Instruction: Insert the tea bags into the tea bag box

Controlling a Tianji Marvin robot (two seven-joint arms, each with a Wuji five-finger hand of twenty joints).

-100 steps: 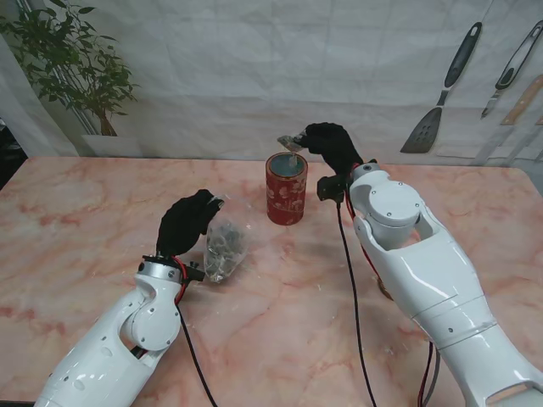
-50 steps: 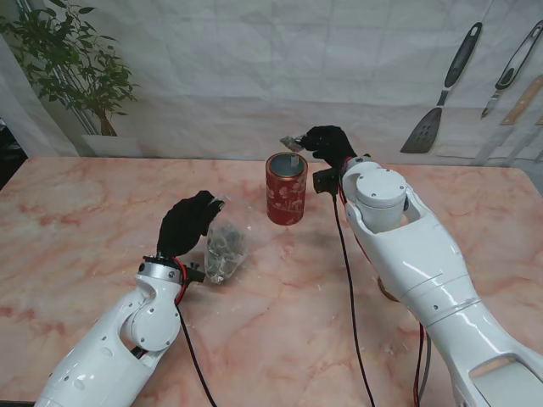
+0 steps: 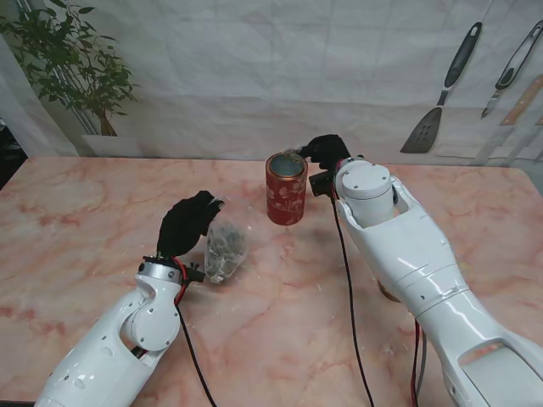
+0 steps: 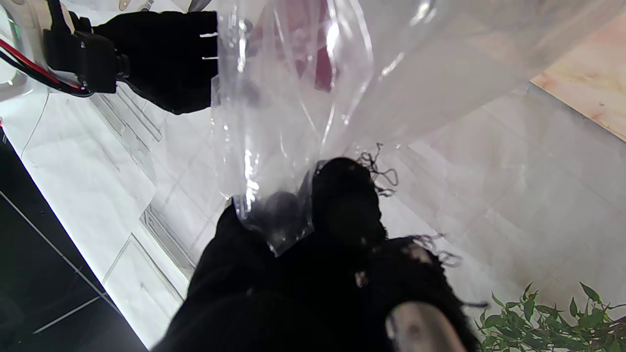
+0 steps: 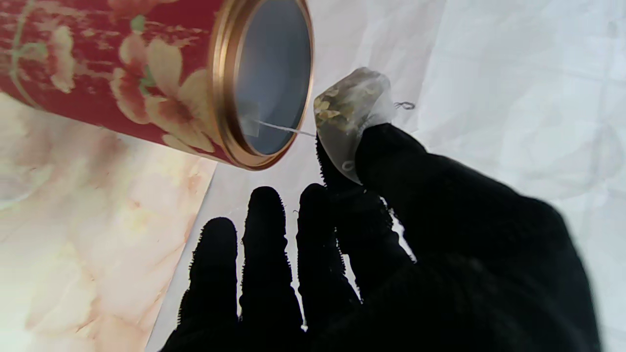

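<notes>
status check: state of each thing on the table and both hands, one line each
tea bag box: upright, lid off, mouth open.
tea bag: pinched in the right hand at the box rim, its string and tag already inside the mouth.
plastic bag: resting on the table, top held up, tea bags inside.
right hand: shut on the tea bag.
left hand: shut on the plastic bag's top.

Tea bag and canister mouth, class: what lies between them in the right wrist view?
Only the tea bag's thin string, crossing the gap into the red canister's open mouth. The right hand pinches the bag.
</notes>
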